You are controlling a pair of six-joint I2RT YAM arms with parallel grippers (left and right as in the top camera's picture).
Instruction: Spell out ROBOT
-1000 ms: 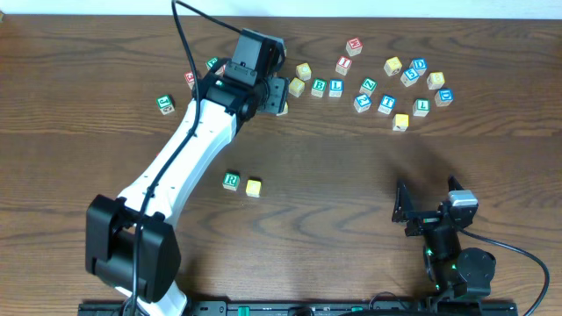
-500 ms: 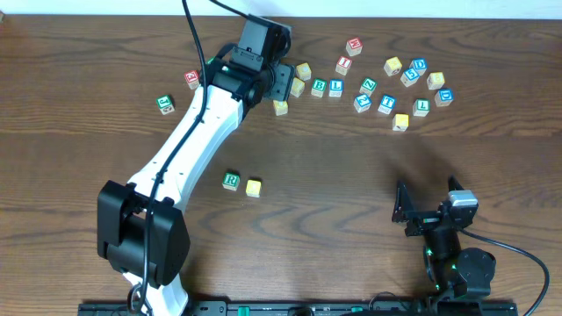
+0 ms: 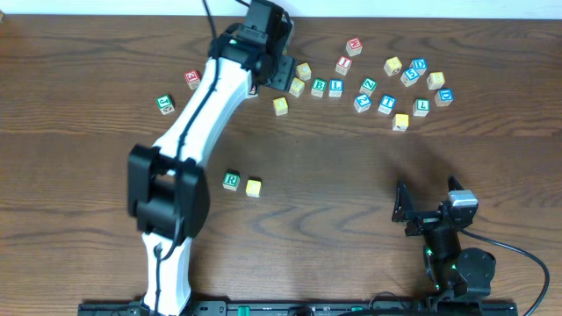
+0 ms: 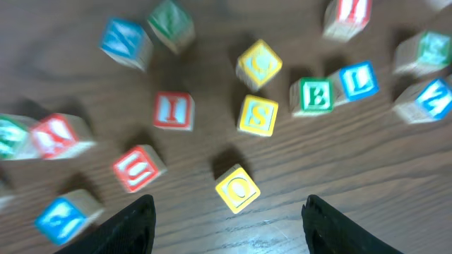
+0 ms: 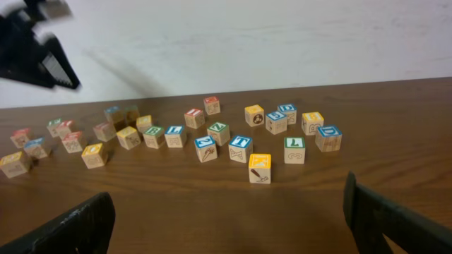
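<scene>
Overhead view, left gripper (image 3: 281, 77) at upper centre over scattered cubes, fingers apart, holding nothing, yellow O cube (image 3: 280, 105) just below, green B cube (image 3: 319, 86) to the right, green R cube (image 3: 231, 180) beside yellow cube (image 3: 254, 187) at centre, right gripper (image 3: 402, 211) lower right, fingers wide apart, empty.

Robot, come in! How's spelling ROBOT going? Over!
Left pincer open over O cube. Right pincer open, parked. R cube, yellow cube side by side. Nothing blocking.

Bright, even light casts soft shadows; the left wrist view is motion-blurred, yellow O cube (image 4: 237, 188) legible.
</scene>
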